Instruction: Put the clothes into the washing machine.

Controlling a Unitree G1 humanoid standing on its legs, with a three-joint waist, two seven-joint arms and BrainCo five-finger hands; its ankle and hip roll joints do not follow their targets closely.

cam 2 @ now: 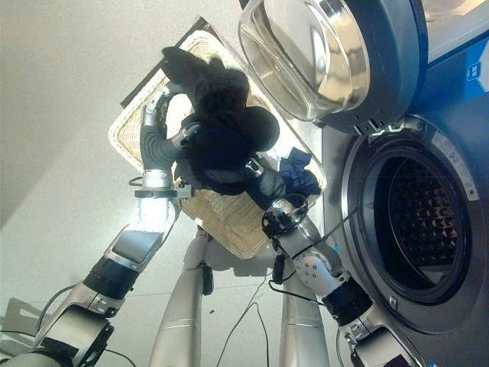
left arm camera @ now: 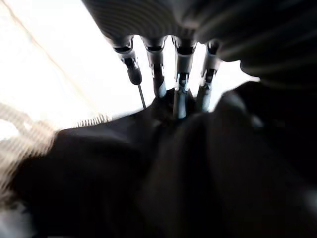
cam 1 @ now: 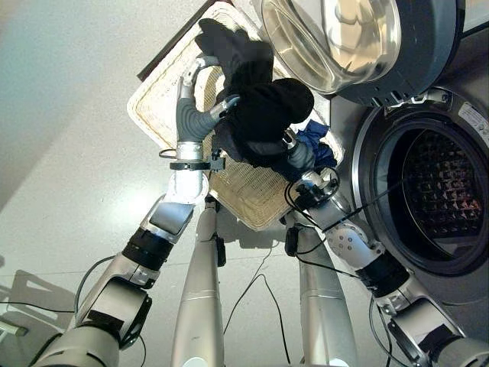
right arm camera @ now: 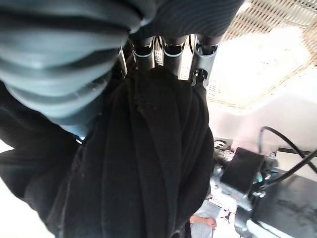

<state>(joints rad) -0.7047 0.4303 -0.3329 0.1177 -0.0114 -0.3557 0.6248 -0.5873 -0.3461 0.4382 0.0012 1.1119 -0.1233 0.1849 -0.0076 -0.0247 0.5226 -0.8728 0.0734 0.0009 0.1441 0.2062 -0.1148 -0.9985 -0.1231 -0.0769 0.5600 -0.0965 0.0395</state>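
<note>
Over on the left the pale floor [cam 1: 69,153] runs bare up to a woven wicker basket [cam 1: 157,107], a shallow rectangular one sitting on the floor just left of the washing machine. The left hand [cam 1: 200,70] reaches over the basket's far half, its fingers [left arm camera: 181,91] spread open at a bundle of black clothing [cam 1: 263,115], not gripping it. The bundle hangs between the two hands above the basket, bunched into a thick dark lump with a looser flap trailing toward the far end. On the near right side of that lump the right hand [cam 1: 299,155] is buried in the cloth; its own wrist view shows the fingers [right arm camera: 200,62] wrapped round the black fabric, so it is clenched on the bundle. Just beyond that hand a crumpled blue garment [cam 1: 319,141] lies in the basket against its right rim. Farther right stands the washing machine [cam 1: 458,84], grey-fronted. Its round door [cam 1: 336,38] is swung wide open, the glass bowl hanging over the basket's far corner. Below it on the right, the drum opening [cam 1: 439,191] gapes dark, the perforated metal inside showing.
</note>
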